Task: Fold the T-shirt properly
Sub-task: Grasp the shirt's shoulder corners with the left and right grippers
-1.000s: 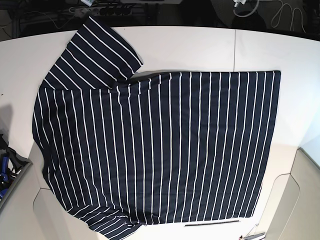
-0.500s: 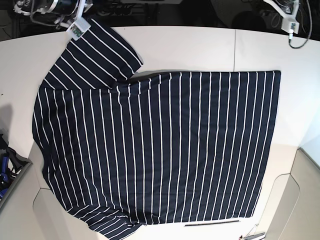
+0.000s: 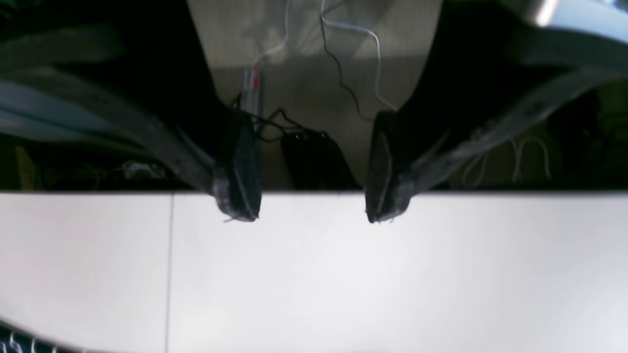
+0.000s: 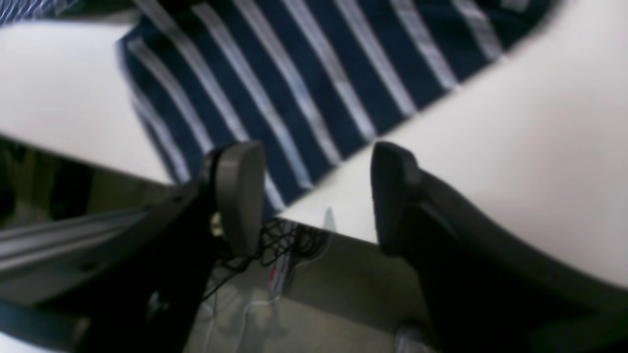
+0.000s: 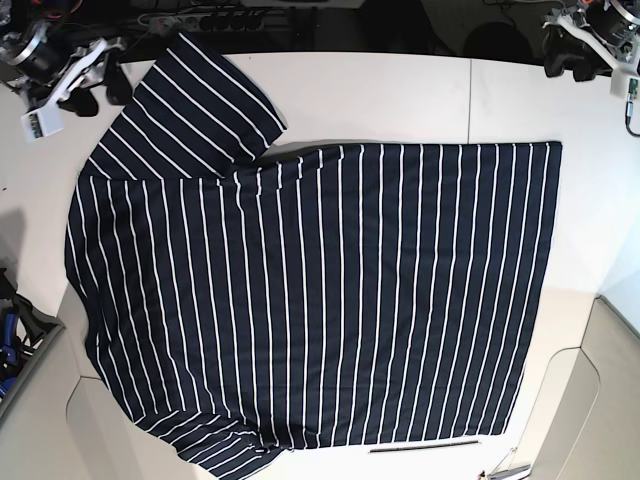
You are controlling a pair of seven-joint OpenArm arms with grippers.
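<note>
The T-shirt (image 5: 310,290), dark navy with thin white stripes, lies spread flat on the white table (image 5: 380,95), one sleeve (image 5: 190,105) pointing to the far left corner. My right gripper (image 5: 98,92) hovers open just left of that sleeve. In the right wrist view its fingertips (image 4: 240,162) straddle the table edge beside the sleeve (image 4: 294,73), holding nothing. My left gripper (image 5: 566,64) hangs open over the far right corner, apart from the shirt's hem corner (image 5: 552,150). The left wrist view shows that gripper (image 3: 311,215) empty above bare table (image 3: 343,274).
A seam (image 5: 470,100) runs across the table. A dark tray with blue items (image 5: 15,345) sits at the left edge. A thin dark rod (image 5: 420,446) lies by the shirt's near edge. Cables and a power strip (image 5: 200,18) lie beyond the far edge.
Both arms have come into the base view at the far corners and risen higher above the table. Both grippers have opened. The T-shirt has not moved.
</note>
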